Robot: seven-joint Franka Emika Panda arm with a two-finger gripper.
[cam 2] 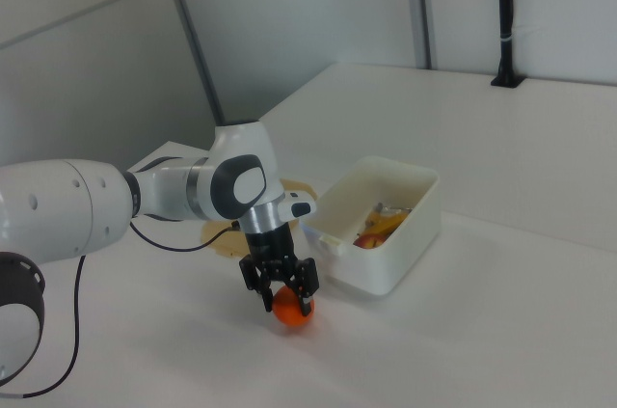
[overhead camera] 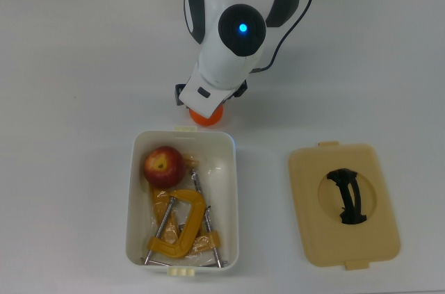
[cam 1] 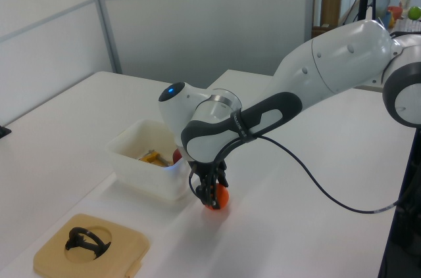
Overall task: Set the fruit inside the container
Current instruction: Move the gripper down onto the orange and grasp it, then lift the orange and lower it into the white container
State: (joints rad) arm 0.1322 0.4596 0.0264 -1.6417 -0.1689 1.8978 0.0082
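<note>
The top view looks straight down on the white table [overhead camera: 69,64] from fairly near; the white rectangular plastic tub [overhead camera: 182,200] sits lower centre. The left view and right view look obliquely from opposite sides at medium range. All three share the tub [cam 1: 141,160] [cam 2: 381,225] and the white robot arm [overhead camera: 233,30] [cam 1: 263,107] [cam 2: 145,196].

Container [overhead camera: 233,197] on desk [overhead camera: 69,99], apple [overhead camera: 163,166] and clamps [overhead camera: 179,228] inside it. Orange fruit [overhead camera: 206,117] on desk just above container's short end in the top view, under gripper [cam 2: 285,292]. Lid [overhead camera: 343,203] at the top view's right of container.
</note>
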